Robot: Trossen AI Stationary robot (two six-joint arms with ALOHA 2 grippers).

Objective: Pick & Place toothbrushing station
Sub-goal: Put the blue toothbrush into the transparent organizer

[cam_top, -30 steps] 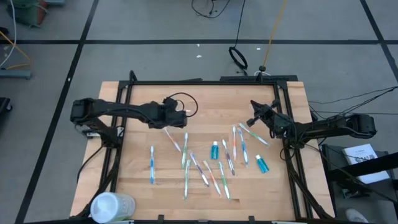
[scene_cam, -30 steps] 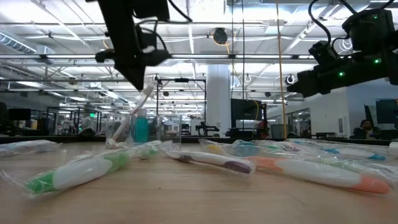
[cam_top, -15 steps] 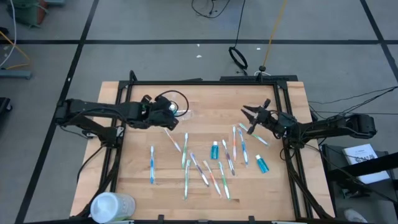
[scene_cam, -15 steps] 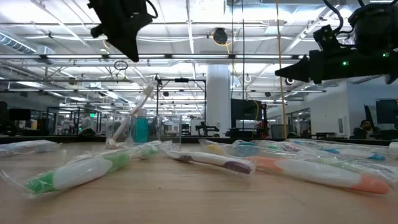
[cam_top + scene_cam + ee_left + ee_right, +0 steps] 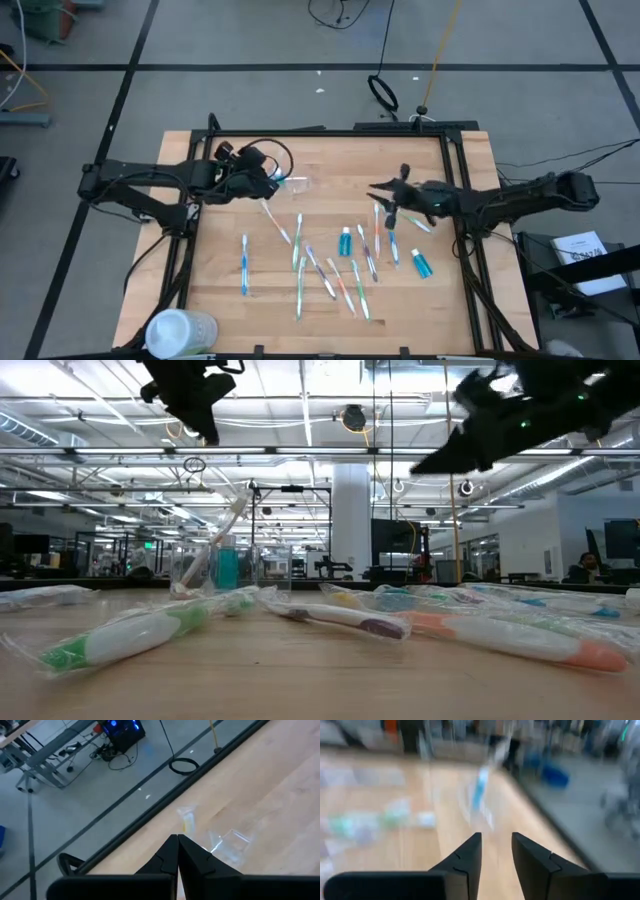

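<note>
Since the earlier frame my right gripper [image 5: 378, 191] has swung over the scattered slim pastel toothbrushes [image 5: 345, 260], fingers parted, empty; left gripper [image 5: 272, 181] clenched beside the small clear plastic cup [image 5: 292, 183].

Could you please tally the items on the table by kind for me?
Toothbrushes: 12, as far as the high view lets me separate them
Small teal bottles: 3
Clear cup: 1
White container: 1
Total: 17
</note>
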